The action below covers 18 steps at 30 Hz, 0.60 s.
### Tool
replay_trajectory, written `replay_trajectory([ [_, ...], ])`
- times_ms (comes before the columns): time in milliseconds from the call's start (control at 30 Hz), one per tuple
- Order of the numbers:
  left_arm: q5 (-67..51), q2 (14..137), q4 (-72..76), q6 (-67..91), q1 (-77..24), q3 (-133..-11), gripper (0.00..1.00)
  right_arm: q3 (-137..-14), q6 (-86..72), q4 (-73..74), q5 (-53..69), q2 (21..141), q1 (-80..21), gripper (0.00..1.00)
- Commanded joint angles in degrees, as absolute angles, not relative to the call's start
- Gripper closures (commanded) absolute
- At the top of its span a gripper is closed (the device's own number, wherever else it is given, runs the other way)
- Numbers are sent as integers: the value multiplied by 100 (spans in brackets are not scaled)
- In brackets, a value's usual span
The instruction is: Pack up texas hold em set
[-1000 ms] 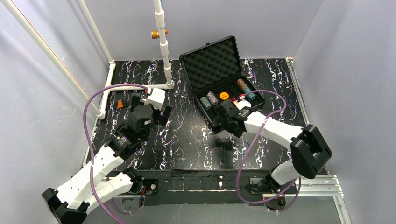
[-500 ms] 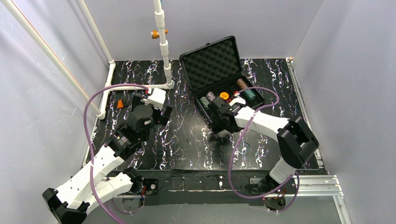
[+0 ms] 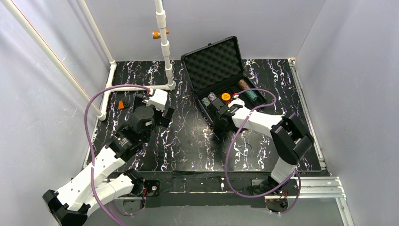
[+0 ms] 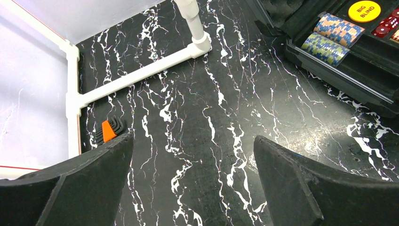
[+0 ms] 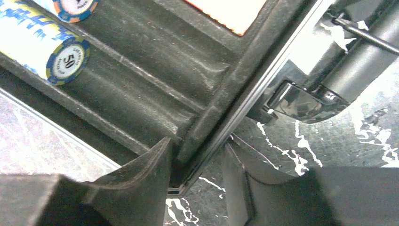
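The black case [image 3: 212,59] lies open at the back, foam lid up. Its tray holds chip stacks [image 3: 244,85], an orange disc [image 3: 226,96] and red dice [image 4: 388,26]. My right gripper [image 3: 217,112] is at the tray's near left corner. In the right wrist view the jaws straddle the case wall [image 5: 221,113], one finger inside and one outside, but the right gripper [image 5: 196,143] is still closing, not yet shut on it. A blue-yellow chip stack [image 5: 42,44] and the card box [image 5: 230,14] lie just beyond. My left gripper [image 4: 193,146] hangs wide open over bare table, left of the case [image 4: 339,80].
A white pipe frame [image 3: 164,47] stands at the back left, its foot [image 4: 141,70] running along the table. An orange-holdered hex key set [image 4: 109,131] lies by the left wall. A case latch [image 5: 301,101] sticks out on the tray's front side.
My right arm slid left along the case front to its near left corner. Its jaws narrowed from wide open around the wall. The left arm stayed still.
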State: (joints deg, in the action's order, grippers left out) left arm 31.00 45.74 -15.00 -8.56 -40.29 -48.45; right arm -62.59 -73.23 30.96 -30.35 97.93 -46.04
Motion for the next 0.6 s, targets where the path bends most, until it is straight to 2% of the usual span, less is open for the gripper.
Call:
replay_trajectory([
  [0, 3094, 4534, -1483, -861, -4017, -4825, 1, -6240, -7088, 3044, -3122, 9875, -4598, 57],
  [100, 3076, 4527, -1485, -878, -4017, -4825, 1, -6180, -6873, 2958, -2990, 9904, -4590, 76],
  [267, 3039, 4500, -1468, -895, -4017, -4808, 1, -5981, -6660, 2878, -2841, 9835, -4570, 98],
  [567, 2974, 4509, -1459, -915, -4017, -4790, 1, -5365, -5761, 2848, -2743, 9225, -4529, 99],
])
